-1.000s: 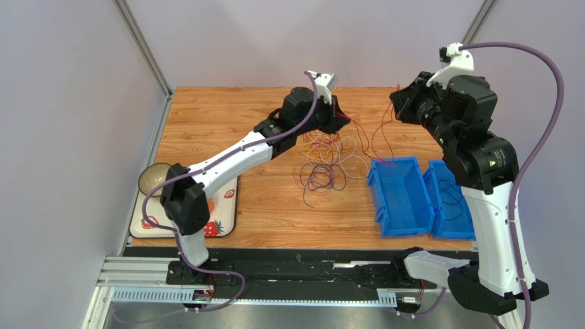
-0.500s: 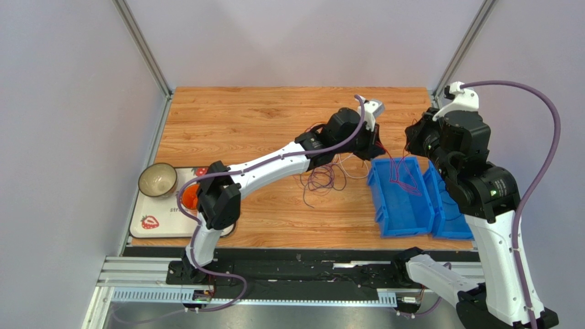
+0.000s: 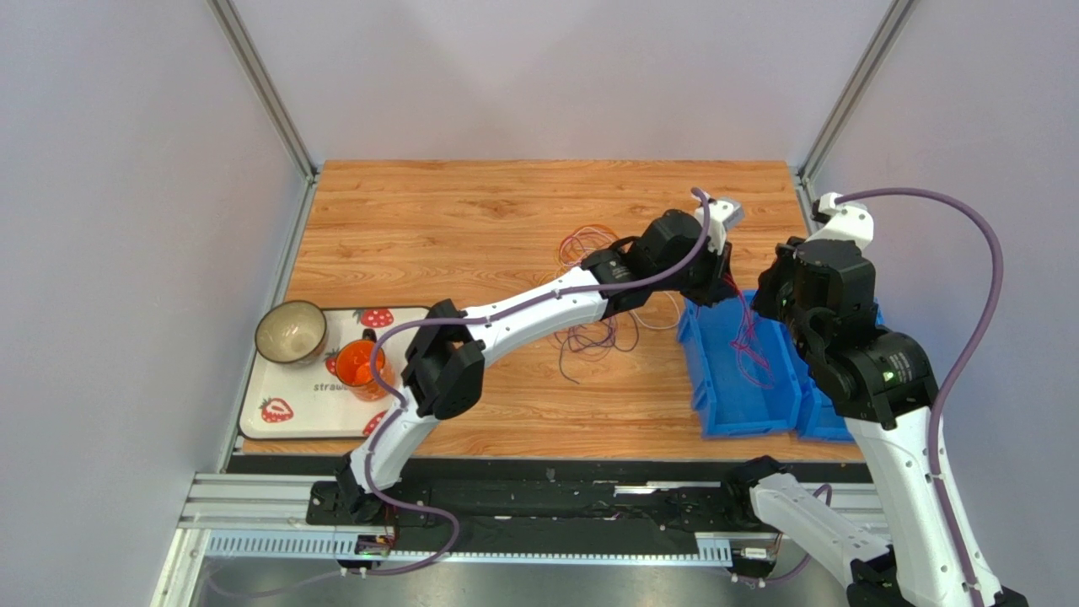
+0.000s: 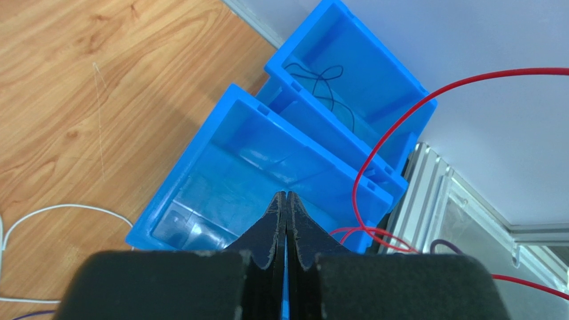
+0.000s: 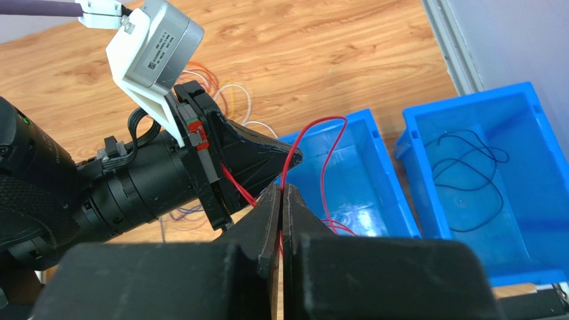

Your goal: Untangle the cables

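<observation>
Thin, tangled cables lie in loose loops on the wood-grain bench, beside the boxy blue plastic bin near its right edge. Over that bin the right gripper is pinched flat on one glossy red cable. The left gripper is pressed fully together; whether it clamps that strand is unclear.

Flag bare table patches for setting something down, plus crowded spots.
Free: far-left table wood behind the tray; near strip between tray and left blue bin. Crowded: cable tangle mid-table; left tool, right tool and red cable over that bin.
</observation>
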